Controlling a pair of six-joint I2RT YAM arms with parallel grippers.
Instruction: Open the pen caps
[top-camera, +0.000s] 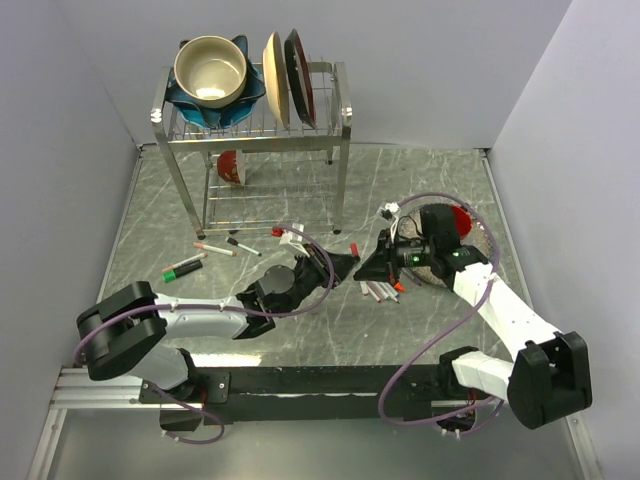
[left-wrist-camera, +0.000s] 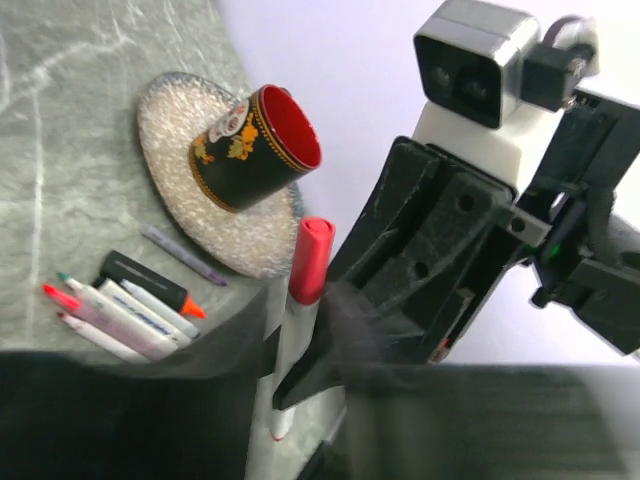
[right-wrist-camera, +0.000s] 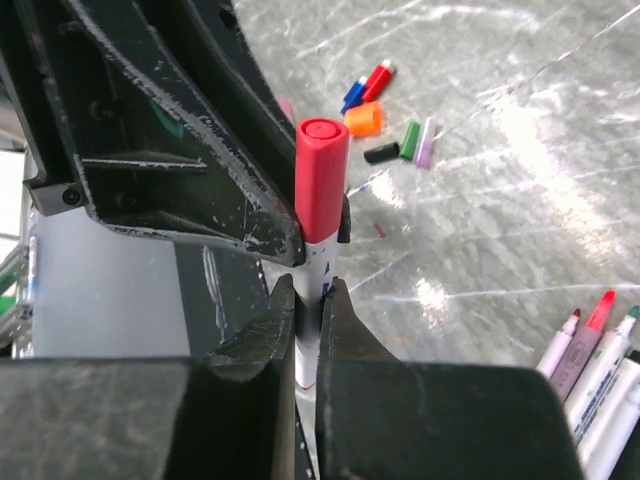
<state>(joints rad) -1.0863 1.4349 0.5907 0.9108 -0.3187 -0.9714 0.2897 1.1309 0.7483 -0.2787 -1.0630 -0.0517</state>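
A white-barrelled pen (right-wrist-camera: 308, 290) with a red cap (right-wrist-camera: 321, 178) is held off the table in my right gripper, and the cap is seated on it. My left gripper (left-wrist-camera: 292, 335) is slightly open around the barrel just under the red cap (left-wrist-camera: 310, 258). My right gripper (right-wrist-camera: 308, 305) is shut on the barrel lower down, near its tail. In the top view the left gripper (top-camera: 343, 266) and the right gripper (top-camera: 373, 266) meet tip to tip at mid-table. Several loose caps (right-wrist-camera: 378, 118) lie on the table beyond. Several uncapped pens (left-wrist-camera: 120, 312) lie side by side.
A black cup with a red inside (left-wrist-camera: 255, 140) stands upright on a glittery plate (left-wrist-camera: 165, 125) at the right. A metal dish rack (top-camera: 340, 130) with bowls and plates stands at the back. More pens (top-camera: 215, 248) and a green marker (top-camera: 183, 268) lie at the left.
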